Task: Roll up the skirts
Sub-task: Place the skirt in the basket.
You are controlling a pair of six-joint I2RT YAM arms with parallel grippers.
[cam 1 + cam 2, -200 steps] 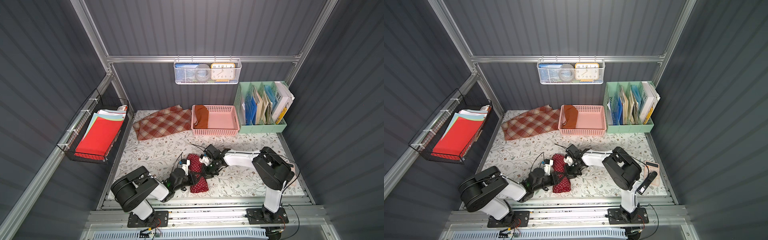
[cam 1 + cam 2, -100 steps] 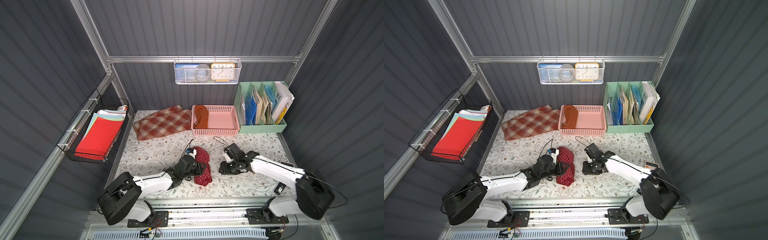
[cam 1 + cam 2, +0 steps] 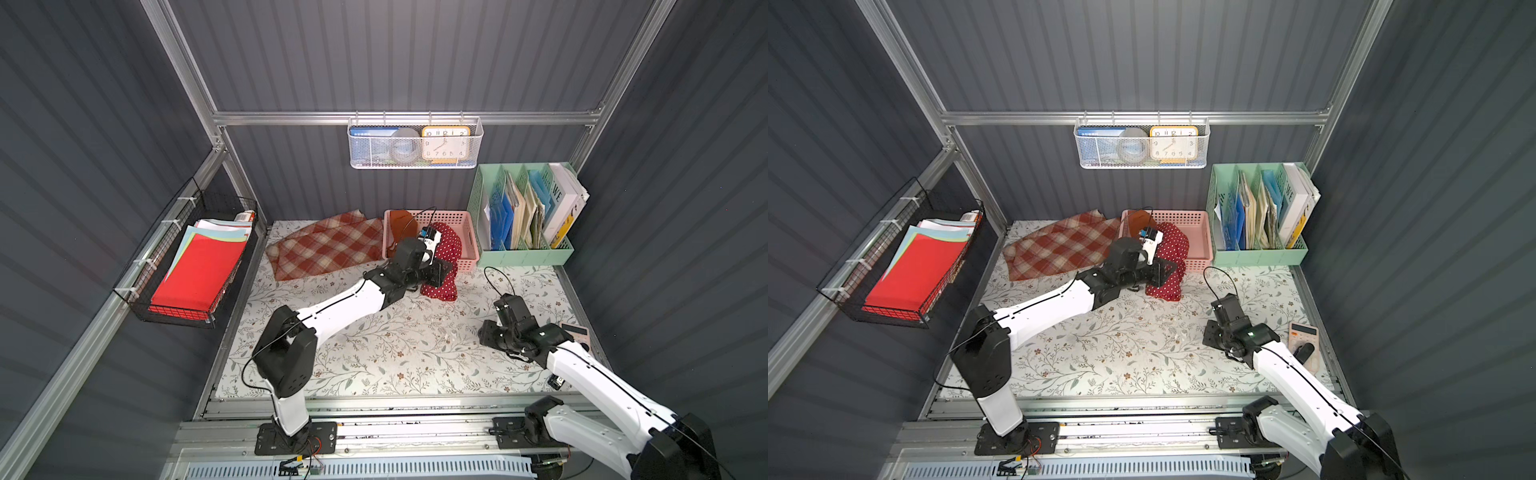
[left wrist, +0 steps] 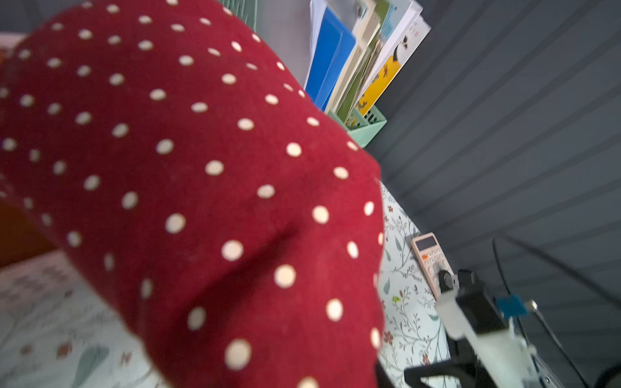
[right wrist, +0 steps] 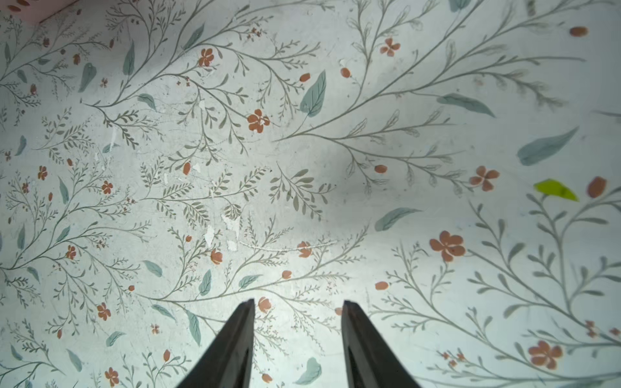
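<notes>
Left gripper (image 3: 437, 269): clamped across the middle of the polka-dot skirt (image 3: 448, 248), right at the front rim of the pink basket (image 3: 472, 245). Its fingers are hidden behind cloth in the left wrist view.
Polka-dot skirt: a rolled bundle carried by the left gripper. Its far end is over the inside of the pink basket, and its near end hangs down in front of the basket's front wall. Whether that end touches the table (image 3: 395, 340) cannot be told. In the left wrist view the dotted cloth (image 4: 201, 168) fills most of the frame.
Right gripper (image 5: 297, 302): jaws parted with nothing between them, pointing down at bare floral table. It is well apart from the pink basket, out in front of its right end.
Rust-orange skirt (image 3: 400, 221): bundled inside the pink basket, against its left end — seen in both top views (image 3: 1136, 219).
Plaid skirt (image 3: 328, 249): spread flat and unrolled on the table just beside the pink basket's left end, with its edge reaching the basket wall.
Green file organiser (image 3: 523, 254): stands just beside the pink basket's right end, packed with folders and papers.
Calculator (image 3: 1304, 332): lies well apart from the pink basket — by the right arm, at the table's right edge.
</notes>
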